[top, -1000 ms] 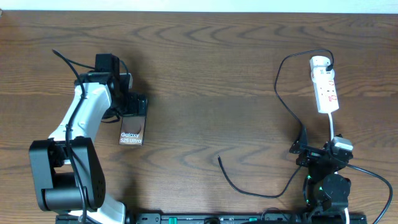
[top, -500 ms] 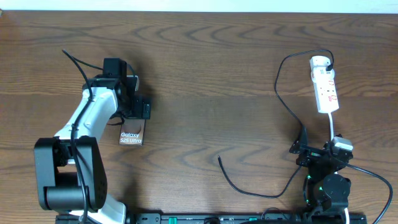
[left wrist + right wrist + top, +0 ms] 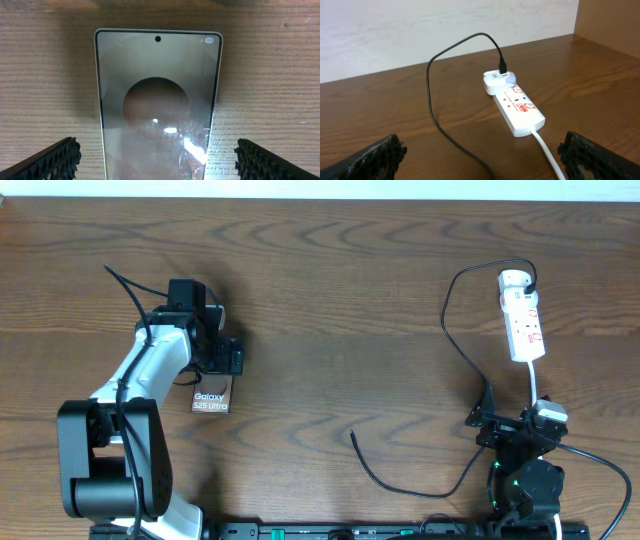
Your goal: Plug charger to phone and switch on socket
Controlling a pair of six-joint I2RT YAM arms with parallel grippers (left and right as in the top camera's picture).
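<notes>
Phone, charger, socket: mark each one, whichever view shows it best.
phone (image 3: pixel 157 102), left wrist view, middle of the glossy face, below the camera hole.
charger (image 3: pixel 428 86), right wrist view, left bend of the thin black cable.
socket (image 3: pixel 519 106), right wrist view, top face of the white strip by the red marks.

A: What lies on the wooden table (image 3: pixel 330 300)?
B: The phone (image 3: pixel 211 396) on the left, screen up. On the right, the white socket (image 3: pixel 523 320) — the charger (image 3: pixel 446 320) trails from it, its free tip mid-table.
</notes>
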